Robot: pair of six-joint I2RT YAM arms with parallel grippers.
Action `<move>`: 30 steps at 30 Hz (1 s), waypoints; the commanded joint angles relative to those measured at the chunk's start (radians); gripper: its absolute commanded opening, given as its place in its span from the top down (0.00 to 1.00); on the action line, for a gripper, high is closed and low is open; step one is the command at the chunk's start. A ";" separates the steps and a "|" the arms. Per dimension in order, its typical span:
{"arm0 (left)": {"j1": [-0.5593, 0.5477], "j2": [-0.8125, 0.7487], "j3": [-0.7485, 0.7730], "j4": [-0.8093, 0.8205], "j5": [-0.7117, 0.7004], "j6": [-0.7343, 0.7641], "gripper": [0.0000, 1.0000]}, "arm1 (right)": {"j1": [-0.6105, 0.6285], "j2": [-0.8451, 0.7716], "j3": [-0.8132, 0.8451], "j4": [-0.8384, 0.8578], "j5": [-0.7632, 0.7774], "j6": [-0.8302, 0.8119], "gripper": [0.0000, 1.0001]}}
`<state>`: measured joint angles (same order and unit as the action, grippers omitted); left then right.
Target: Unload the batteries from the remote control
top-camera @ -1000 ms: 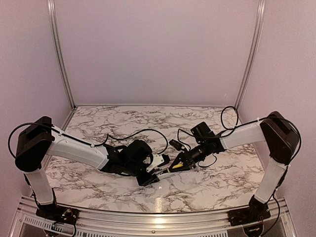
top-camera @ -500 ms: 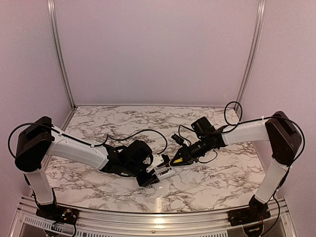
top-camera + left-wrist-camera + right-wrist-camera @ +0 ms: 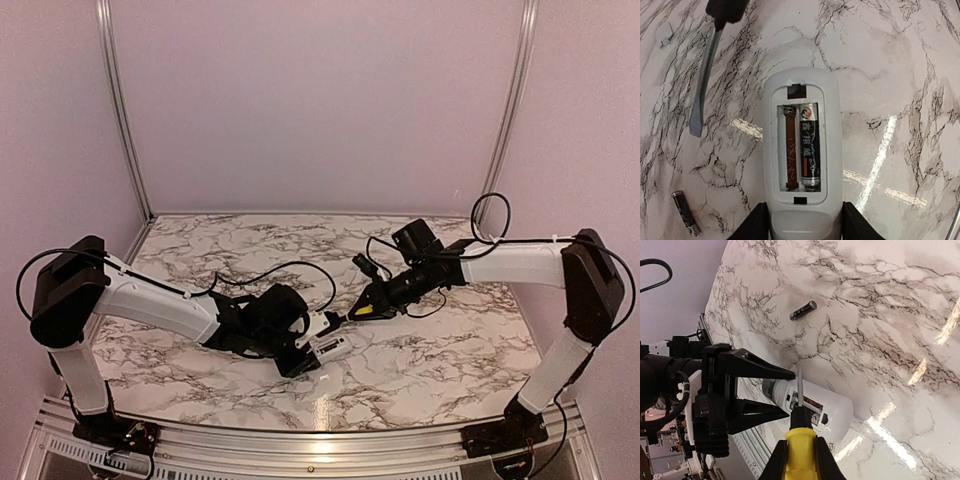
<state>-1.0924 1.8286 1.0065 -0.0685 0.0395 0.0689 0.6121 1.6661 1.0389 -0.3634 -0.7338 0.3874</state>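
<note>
Between the fingers (image 3: 756,227) of the left gripper (image 3: 805,231), low at the table (image 3: 900,60), the remote (image 3: 832,125) is clamped by its near end, bay upward, steadied for prying. Opposite, the right gripper (image 3: 800,462) pinches the yellow tool (image 3: 801,440), blade beside the remote. One battery (image 3: 810,145) sits in the bay; the other (image 3: 685,212) lies loose, left of the left gripper.

The marble-patterned worktop (image 3: 250,240) carried the remote control (image 3: 832,150), lying with its open back upward, and one loose battery (image 3: 685,213) lay near it on the same surface
</note>
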 commanded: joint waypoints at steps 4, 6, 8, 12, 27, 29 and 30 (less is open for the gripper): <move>-0.003 -0.050 -0.046 -0.013 -0.092 -0.011 1.00 | -0.018 -0.123 0.068 -0.138 0.149 -0.015 1.00; -0.004 -0.054 -0.055 -0.017 -0.106 0.012 1.00 | -0.019 -0.139 0.078 -0.174 0.180 -0.030 1.00; -0.004 -0.060 -0.065 -0.018 -0.126 0.045 1.00 | -0.020 -0.153 0.083 -0.204 0.206 -0.049 1.00; -0.004 -0.086 -0.087 -0.004 -0.149 0.134 1.00 | -0.020 -0.168 0.098 -0.269 0.248 -0.111 1.00; -0.004 -0.156 -0.164 0.165 -0.264 0.332 1.00 | -0.008 -0.178 0.230 -0.430 0.277 -0.336 1.00; -0.004 -0.169 -0.179 0.217 -0.296 0.345 1.00 | -0.006 -0.185 0.226 -0.418 0.278 -0.333 1.00; -0.004 -0.168 -0.179 0.229 -0.342 0.345 1.00 | -0.006 -0.190 0.222 -0.412 0.278 -0.330 1.00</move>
<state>-1.0924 1.7123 0.8433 0.0219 -0.1921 0.3763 0.6018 1.5066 1.2411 -0.7631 -0.4675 0.0879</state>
